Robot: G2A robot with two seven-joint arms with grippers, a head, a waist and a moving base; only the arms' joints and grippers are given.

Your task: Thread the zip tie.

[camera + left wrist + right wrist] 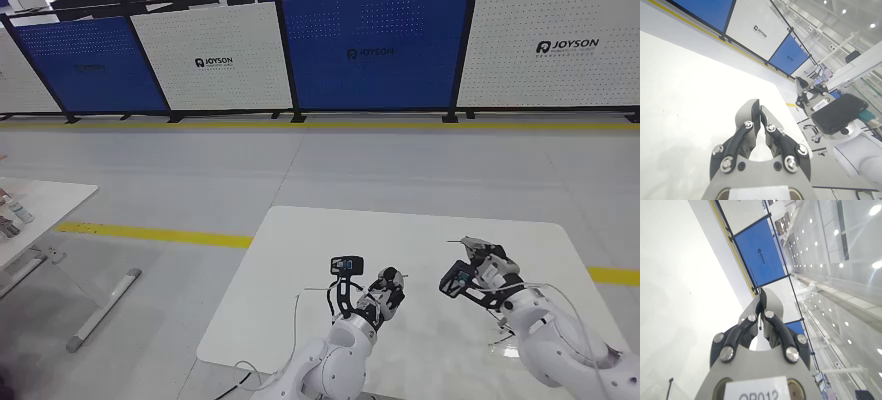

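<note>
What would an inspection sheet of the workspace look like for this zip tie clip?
Surface: white table, both arms over its near part.
Job's things: black zip tie clamped in the right pincer; one thin end sticks out past the tips, and no closed loop is seen.
Clutter: thin dark strip near the right arm, too small to identify.
Grippers: left pincer shut, nothing seen in it; right pincer shut on the zip tie.
Cables: thin pale cable arching beside the left arm.
Surroundings: blue and white panels, yellow floor line, second table off to one side.
</note>
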